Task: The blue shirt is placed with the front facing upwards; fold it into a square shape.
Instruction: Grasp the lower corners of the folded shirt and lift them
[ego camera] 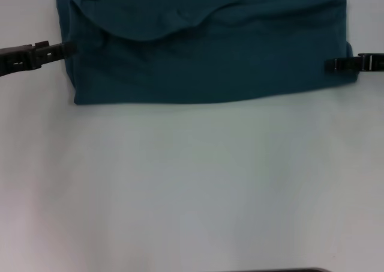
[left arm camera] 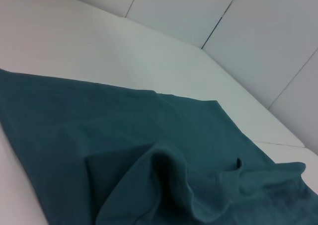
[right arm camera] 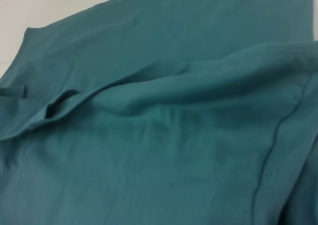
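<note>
The blue shirt (ego camera: 204, 56) lies folded into a wide, dark teal rectangle at the far side of the white bench, its top layer rumpled.

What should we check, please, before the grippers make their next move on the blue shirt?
1. Left gripper at the blue shirt's left edge: ok.
2. Right gripper at its right edge: ok.
3. Each gripper's grasp on fabric: cannot tell.
4. Near edge straight across the white table: ok.
5. Top layer flat: not ok, a loose flap sags in a curve.
6. Shape square: not ok, still wider than deep.
</note>
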`<state>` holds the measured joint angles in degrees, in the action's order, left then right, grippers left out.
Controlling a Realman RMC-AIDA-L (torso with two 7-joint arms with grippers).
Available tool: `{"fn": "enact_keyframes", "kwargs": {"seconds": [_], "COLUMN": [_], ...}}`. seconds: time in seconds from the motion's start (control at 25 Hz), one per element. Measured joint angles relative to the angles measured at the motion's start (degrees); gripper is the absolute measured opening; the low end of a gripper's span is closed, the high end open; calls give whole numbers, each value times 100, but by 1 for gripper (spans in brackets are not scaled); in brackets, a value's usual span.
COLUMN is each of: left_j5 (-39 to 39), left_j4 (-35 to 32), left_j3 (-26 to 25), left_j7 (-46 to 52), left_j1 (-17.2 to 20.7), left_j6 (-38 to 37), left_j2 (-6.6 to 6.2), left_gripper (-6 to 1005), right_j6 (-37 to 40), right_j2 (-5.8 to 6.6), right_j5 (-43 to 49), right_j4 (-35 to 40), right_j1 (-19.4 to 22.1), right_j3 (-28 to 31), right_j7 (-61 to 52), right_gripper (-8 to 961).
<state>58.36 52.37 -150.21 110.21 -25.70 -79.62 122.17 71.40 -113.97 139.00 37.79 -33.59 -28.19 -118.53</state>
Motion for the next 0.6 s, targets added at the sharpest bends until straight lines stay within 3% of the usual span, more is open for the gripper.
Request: {"fn": "enact_keyframes", "kwargs": {"seconds": [0.28,0.6], "left_j5": [0,0], "left_j4": [-6,-22], "left_j3": [2,39], "left_j7": [0,0], "left_j1": [-38,-49], "left_j6": [-1,-1], "left_j2": [3,-9], "left_gripper": [848,848], "right_j6": [-17,-16], "right_j2": [-101,-101], "right_j5": [1,-10], "right_j4": [0,17], "right_j1": [-96,-96], "right_j3": [-154,-213], "right_j7": [17,4], "right_gripper": [567,543]}}
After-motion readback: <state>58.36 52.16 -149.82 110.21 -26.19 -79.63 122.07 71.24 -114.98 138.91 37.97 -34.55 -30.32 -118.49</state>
